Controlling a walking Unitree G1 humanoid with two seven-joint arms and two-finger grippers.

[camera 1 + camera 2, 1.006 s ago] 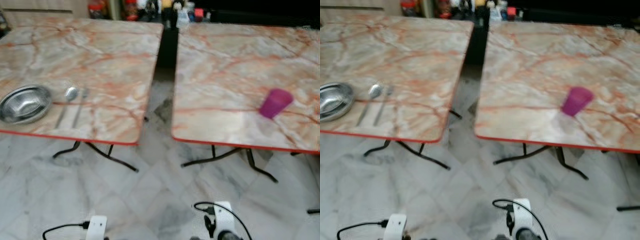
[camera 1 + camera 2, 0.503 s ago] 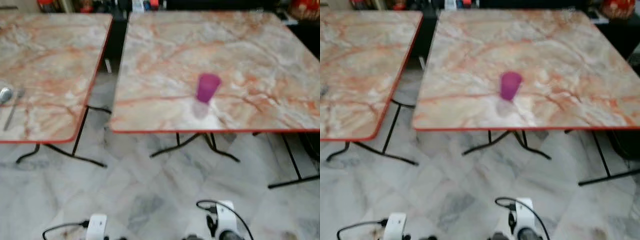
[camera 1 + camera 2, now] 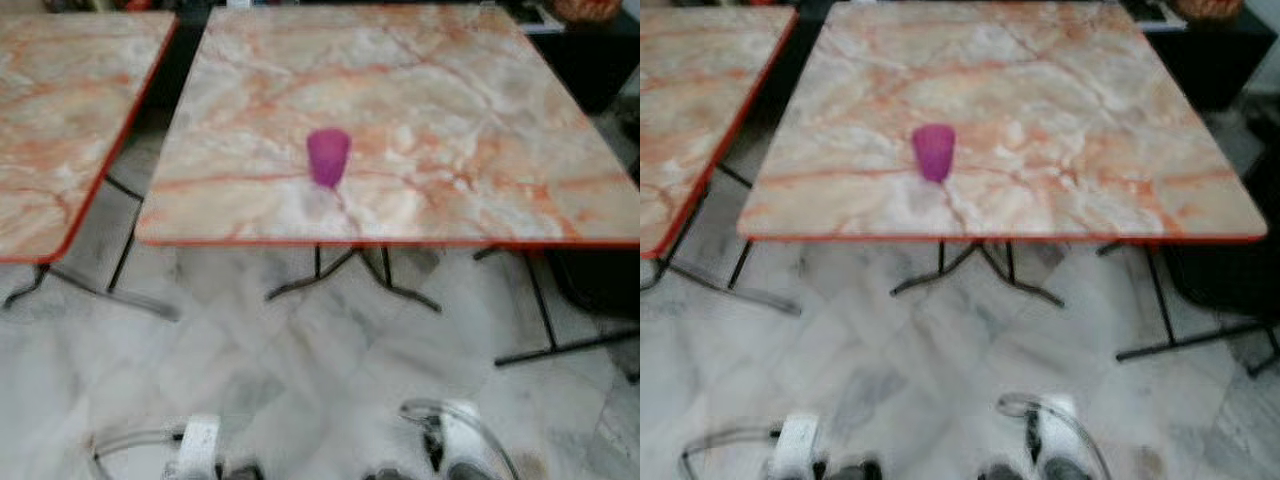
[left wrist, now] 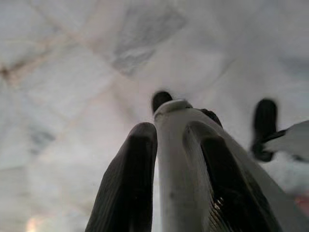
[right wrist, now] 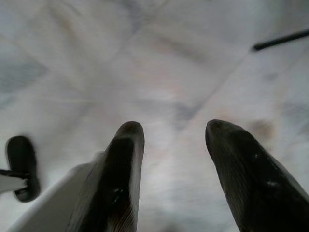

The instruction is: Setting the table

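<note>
- A purple cup point(image 3: 328, 156) stands upright near the front edge of a marble-patterned surface point(image 3: 480, 130), just left of centre in the head views, apart from everything else.
- A second surface point(image 3: 60, 120) of the same pattern fills the upper left of the frame, separated from the first by a dark gap.
- Black folding legs show under both, over a pale marble floor point(image 3: 300, 370).
- Both arms hang low at the bottom edge of the head views, far below and short of the cup, which lies ahead and above them.
- The left gripper point(image 4: 176, 145), seen from its wrist camera, points at the floor and holds nothing.
- The right gripper point(image 5: 174, 145) points at the floor with its fingers spread and nothing between them.
- The cup sits roughly between the two arms; either gripper, being free, could take it, though the robot likely needs to step closer first.
</note>
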